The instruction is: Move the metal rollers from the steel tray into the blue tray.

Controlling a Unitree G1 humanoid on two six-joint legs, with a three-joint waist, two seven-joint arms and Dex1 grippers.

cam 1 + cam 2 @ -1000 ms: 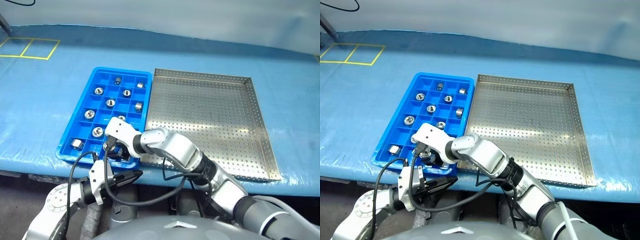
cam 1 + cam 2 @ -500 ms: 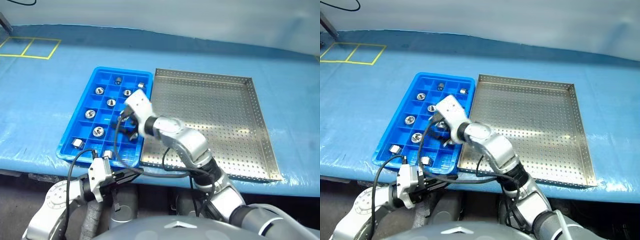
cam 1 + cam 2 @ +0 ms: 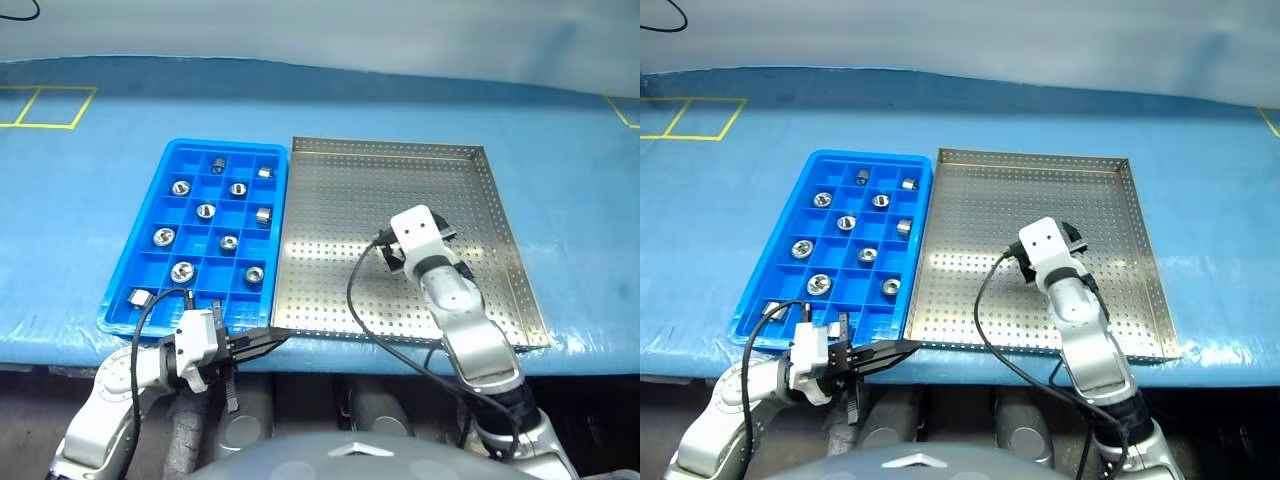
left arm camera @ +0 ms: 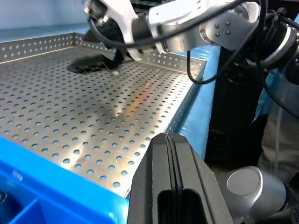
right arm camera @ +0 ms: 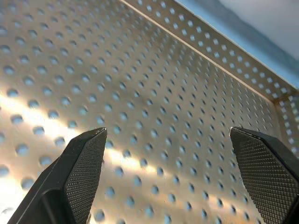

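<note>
The blue tray (image 3: 150, 268) lies on the left with several metal rollers (image 3: 182, 270) standing in its square compartments. To its right is the steel tray (image 3: 340, 200), its perforated floor bare around my right gripper (image 3: 415, 245). That gripper hovers over the tray's middle right. In the right wrist view the right gripper (image 5: 173, 172) is open, with nothing between its ribbed fingertips (image 5: 81, 168). My left gripper (image 3: 255, 342) is shut and empty, just above the table's front edge near the blue tray's near right corner. The left gripper (image 4: 170, 137) points across the steel tray's near corner.
Both trays rest on a blue covered table (image 3: 80, 200) whose front edge runs just before them. Yellow tape squares (image 3: 40, 105) mark the far left. A black cable (image 3: 352, 300) loops from my right wrist over the steel tray's near part.
My right gripper swung from the blue tray's near end across to the right, over the steel tray, and opened. The left gripper stays shut. The camera has shifted slightly.
</note>
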